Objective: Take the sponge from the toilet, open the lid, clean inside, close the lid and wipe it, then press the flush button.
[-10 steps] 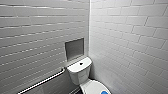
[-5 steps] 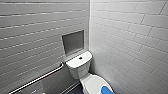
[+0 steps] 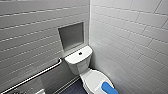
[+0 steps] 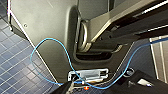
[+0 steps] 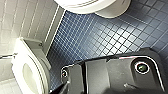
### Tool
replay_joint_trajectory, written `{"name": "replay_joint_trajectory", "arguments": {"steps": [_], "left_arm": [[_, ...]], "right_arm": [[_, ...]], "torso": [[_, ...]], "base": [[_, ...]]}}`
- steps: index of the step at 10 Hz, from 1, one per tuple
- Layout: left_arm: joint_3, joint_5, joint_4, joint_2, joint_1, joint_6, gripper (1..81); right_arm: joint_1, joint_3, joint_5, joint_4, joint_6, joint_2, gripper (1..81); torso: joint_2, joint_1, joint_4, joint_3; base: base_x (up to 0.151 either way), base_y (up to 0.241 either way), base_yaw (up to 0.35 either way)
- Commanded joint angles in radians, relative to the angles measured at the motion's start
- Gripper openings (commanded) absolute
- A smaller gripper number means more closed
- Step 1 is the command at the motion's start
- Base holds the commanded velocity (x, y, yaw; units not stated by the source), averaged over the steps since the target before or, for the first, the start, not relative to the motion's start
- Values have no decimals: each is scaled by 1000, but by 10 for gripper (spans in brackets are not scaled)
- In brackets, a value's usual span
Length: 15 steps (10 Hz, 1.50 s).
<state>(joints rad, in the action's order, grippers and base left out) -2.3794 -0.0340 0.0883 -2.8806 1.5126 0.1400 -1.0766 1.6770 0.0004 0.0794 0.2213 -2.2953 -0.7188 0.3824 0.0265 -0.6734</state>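
While the robot faces the corner, I would say the job has hardly begun. The sponge (image 3: 109, 88) lies flat on top of the toilet (image 3: 78, 62), on the front end of the lid (image 3: 93, 79), the end farthest from the tank. The lid is down, so the bowl has not been opened, and nothing I can see tells me about cleaning inside. The flush button (image 3: 80, 53) sits in the middle of the tank top, with nothing near it. A recessed niche (image 3: 71, 36) is set in the wall just above the tank, and a grab bar (image 3: 37, 75) runs along that wall, off to one side of the toilet. Around the toilet's foot is dark blue tiled floor (image 5: 100, 37). The jaws of the left gripper and the right gripper stand wide apart. By my reckoning every step is left: picking up, opening, cleaning, closing, wiping, flushing.
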Motion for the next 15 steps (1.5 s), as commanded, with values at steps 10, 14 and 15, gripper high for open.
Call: {"name": "replay_joint_trajectory", "arguments": {"steps": [10,14,15], "left_arm": [[-18,51,5,-40,157,-8,811],[-26,49,5,-48,162,-8,811],[-44,49,5,-59,162,-8,811]], "right_arm": [[362,130,-327,19,0,-54,811],[474,162,-471,-59,-10,-60,811],[497,179,-534,-125,-5,-80,811]], "torso": [[-412,257,0,-130],[-554,346,0,-170],[-579,364,0,-187]], "base": [[0,0,0],[0,0,0],[0,0,0]]}}
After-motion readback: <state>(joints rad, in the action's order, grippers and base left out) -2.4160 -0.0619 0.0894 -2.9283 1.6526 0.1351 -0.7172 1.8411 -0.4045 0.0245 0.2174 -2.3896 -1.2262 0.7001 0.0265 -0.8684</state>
